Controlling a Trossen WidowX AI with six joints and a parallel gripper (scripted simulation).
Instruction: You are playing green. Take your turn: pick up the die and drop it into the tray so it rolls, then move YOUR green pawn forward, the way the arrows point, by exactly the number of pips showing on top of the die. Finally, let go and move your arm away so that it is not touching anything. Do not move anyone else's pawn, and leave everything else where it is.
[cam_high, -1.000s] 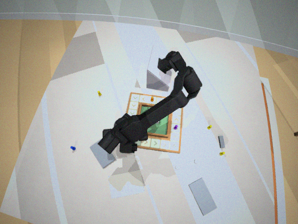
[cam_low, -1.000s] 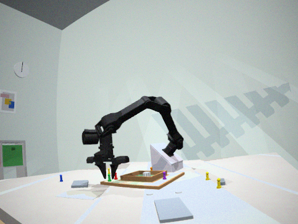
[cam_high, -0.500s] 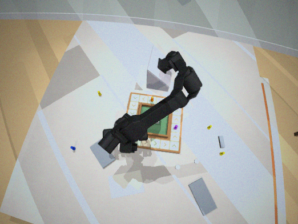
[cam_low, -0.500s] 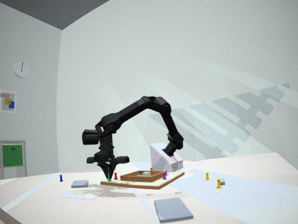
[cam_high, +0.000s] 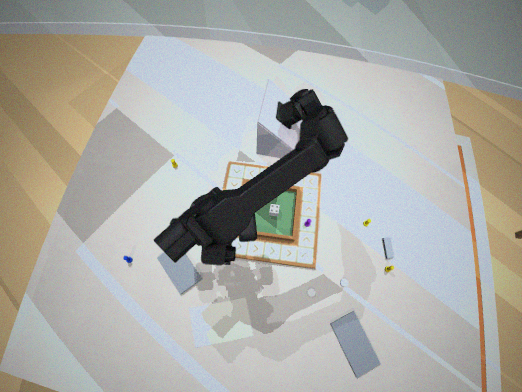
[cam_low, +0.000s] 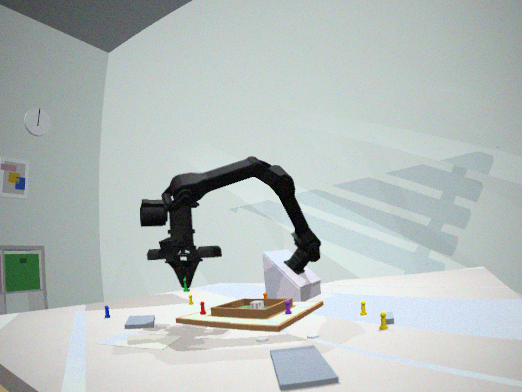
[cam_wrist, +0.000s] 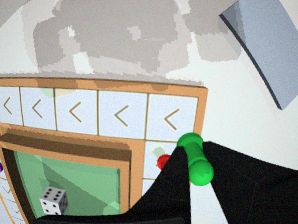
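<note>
1. The green pawn (cam_wrist: 194, 157) is being grasped between the black fingers of the gripper (cam_low: 185, 283), which is clenched on it.
2. In the exterior view, the green pawn (cam_low: 186, 285) is being held in the air above the board (cam_low: 280, 321), clear of its surface, over the corner of the board that is facing the left edge of the worktop.
3. The gripper is being pointed straight down, with the arm (cam_high: 280, 172) being arched over the board from its base toward the left edge of the worktop.
4. The die (cam_high: 274, 209) is being shown lying in the green tray (cam_high: 287, 220) at the middle of the board; the pips on top cannot be counted.
5. In the wrist view, the die (cam_wrist: 53, 200) is being seen at rest on the tray floor, and a red pawn (cam_wrist: 162, 161) is being partly hidden behind one finger, standing on a square just beside the held pawn.
6. A purple pawn (cam_high: 308, 223) is being shown standing on the side of the board facing the right edge of the worktop.
7. A blue pawn (cam_high: 128, 259) is being shown off the board, toward the left edge of the worktop.
</note>
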